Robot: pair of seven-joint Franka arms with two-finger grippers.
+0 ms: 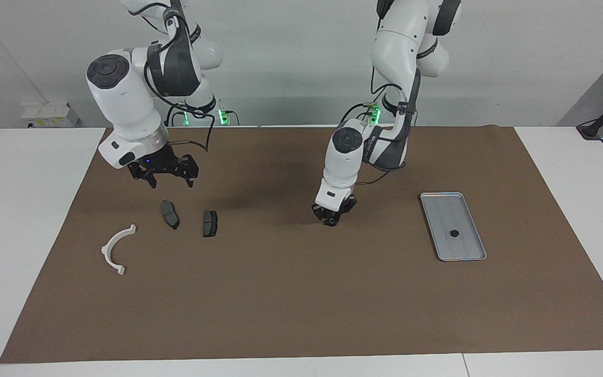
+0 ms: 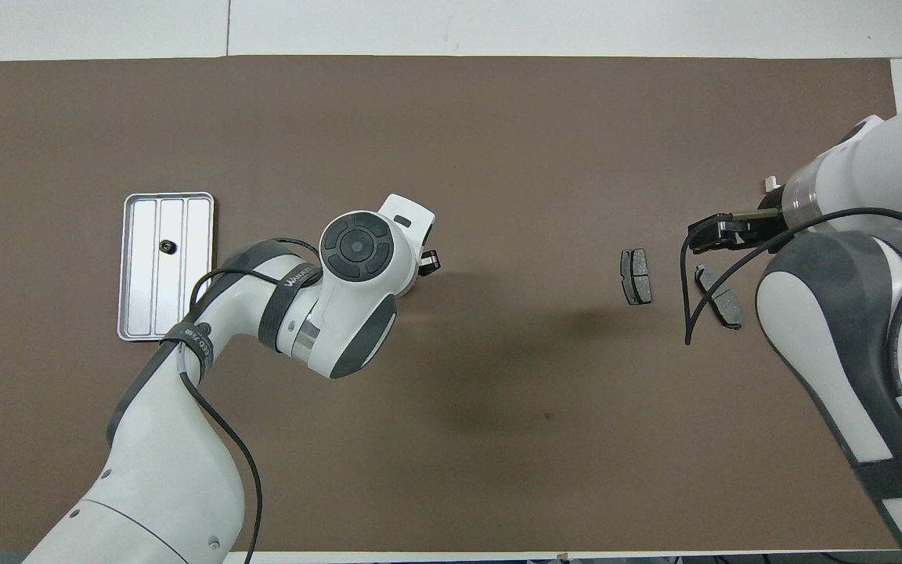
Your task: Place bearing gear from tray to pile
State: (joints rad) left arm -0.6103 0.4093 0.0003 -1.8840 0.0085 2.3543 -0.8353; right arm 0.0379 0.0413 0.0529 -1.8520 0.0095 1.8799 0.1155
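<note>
My left gripper (image 1: 329,220) hangs low over the middle of the brown mat, tips pointing down and pinched together on a small dark part, a bearing gear. Another bearing gear (image 1: 454,233) (image 2: 164,247) lies in the silver tray (image 1: 444,207) (image 2: 185,301) toward the left arm's end. The pile lies toward the right arm's end: a white curved bracket (image 1: 114,247) and two dark brake pads (image 1: 170,214) (image 1: 210,223) (image 2: 636,276). My right gripper (image 1: 169,181) (image 2: 713,233) is open in the air above the brake pad nearer the bracket.
A brown mat (image 1: 301,293) covers most of the white table. The left arm's elbow and cable (image 2: 208,313) reach over the mat beside the tray. In the overhead view the right arm hides most of the bracket.
</note>
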